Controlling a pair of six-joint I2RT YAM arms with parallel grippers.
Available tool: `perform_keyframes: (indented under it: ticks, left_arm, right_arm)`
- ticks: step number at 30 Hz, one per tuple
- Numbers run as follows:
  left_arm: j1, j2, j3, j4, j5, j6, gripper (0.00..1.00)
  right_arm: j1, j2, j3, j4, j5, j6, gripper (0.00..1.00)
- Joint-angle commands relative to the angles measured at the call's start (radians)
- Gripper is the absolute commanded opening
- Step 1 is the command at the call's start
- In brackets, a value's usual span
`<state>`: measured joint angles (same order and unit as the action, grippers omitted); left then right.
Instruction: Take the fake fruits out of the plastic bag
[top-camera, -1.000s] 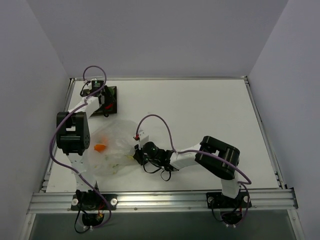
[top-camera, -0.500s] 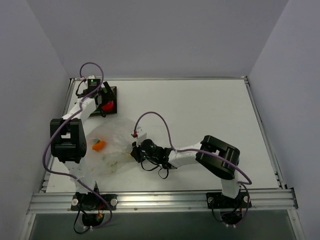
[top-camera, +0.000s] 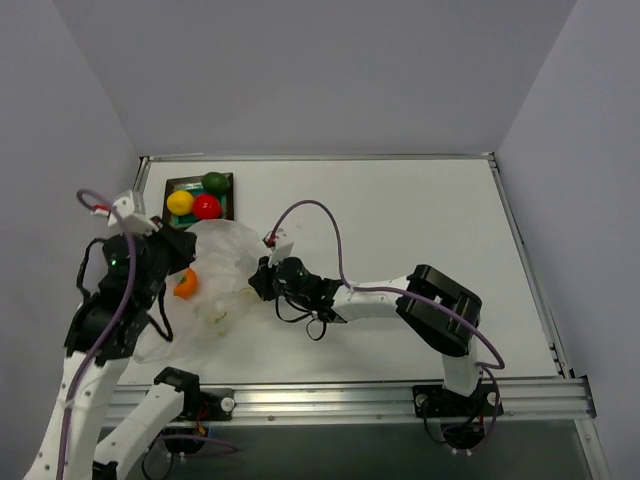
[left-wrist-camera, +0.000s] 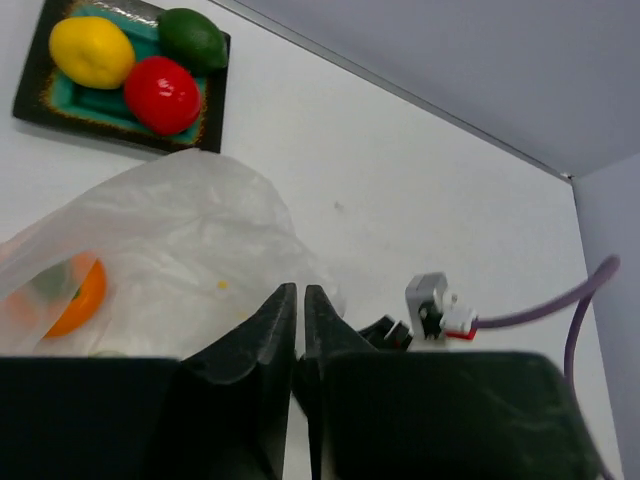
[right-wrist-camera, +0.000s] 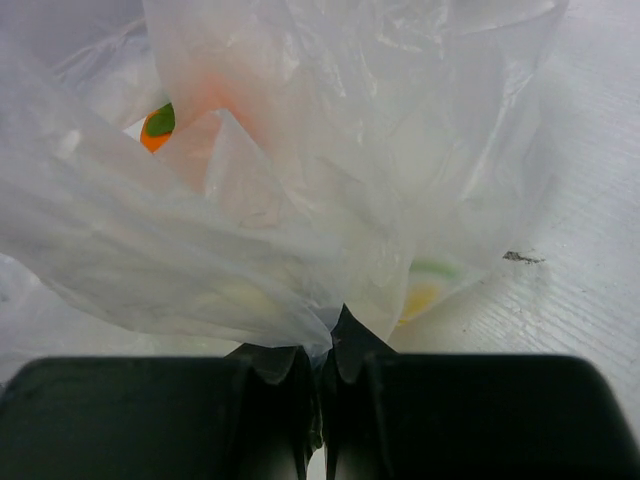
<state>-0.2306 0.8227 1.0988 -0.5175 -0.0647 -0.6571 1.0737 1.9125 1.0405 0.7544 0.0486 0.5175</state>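
Note:
The plastic bag (top-camera: 222, 272) lies crumpled at the near left, with the orange fruit (top-camera: 186, 284) inside it. In the left wrist view the orange fruit (left-wrist-camera: 74, 302) shows through the bag (left-wrist-camera: 190, 230). The yellow fruit (top-camera: 180, 201), red fruit (top-camera: 207, 206) and dark green fruit (top-camera: 214, 182) lie on the tray (top-camera: 229, 196). My right gripper (right-wrist-camera: 325, 345) is shut on a fold of the bag's right edge (right-wrist-camera: 300, 200). My left gripper (left-wrist-camera: 300, 291) hangs shut and empty, high over the bag.
My left arm (top-camera: 125, 290) rises tall over the near left corner and covers part of the bag. A metal rail (top-camera: 330, 400) runs along the near edge. Grey walls close in the table. A yellow-green patch (right-wrist-camera: 425, 285) shows through the bag.
The left gripper opened over the tray, left the red fruit there, then rose back towards the bag and shut. The right gripper has shifted slightly left with the bag's edge.

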Motion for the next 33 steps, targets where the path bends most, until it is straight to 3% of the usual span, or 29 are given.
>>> perform_keyframes:
  ticks: [1,7,18,23,26,30,33]
  left_arm:
    - [-0.033,-0.109,-0.019,-0.318,-0.113,-0.021,0.05]
    - [-0.041,-0.214,-0.191,-0.386,-0.083,-0.067,0.02]
    - [-0.070,0.009,-0.378,-0.087,-0.214,-0.081,0.02]
    - [-0.078,0.100,-0.454,-0.062,-0.357,-0.105,0.04]
    - [-0.078,0.142,-0.477,-0.050,-0.429,-0.134,0.10]
    - [-0.078,0.165,-0.485,0.095,-0.416,-0.118,0.32]
    - [-0.079,0.199,-0.439,0.097,-0.420,-0.124,0.40]
  right_arm:
    - [-0.015,-0.030,0.021,0.013,0.060,0.035,0.00]
    - [-0.049,-0.069,-0.005,0.013,0.063,0.042,0.00]
    - [-0.018,-0.191,-0.227,0.095,0.114,0.088,0.00]
    - [0.066,-0.248,-0.361,0.134,0.160,0.133,0.00]
    - [0.144,-0.299,-0.390,0.109,0.232,0.130,0.00]
    - [0.190,-0.310,-0.392,0.088,0.261,0.125,0.00]
    - [0.192,-0.302,-0.381,0.083,0.267,0.116,0.00]
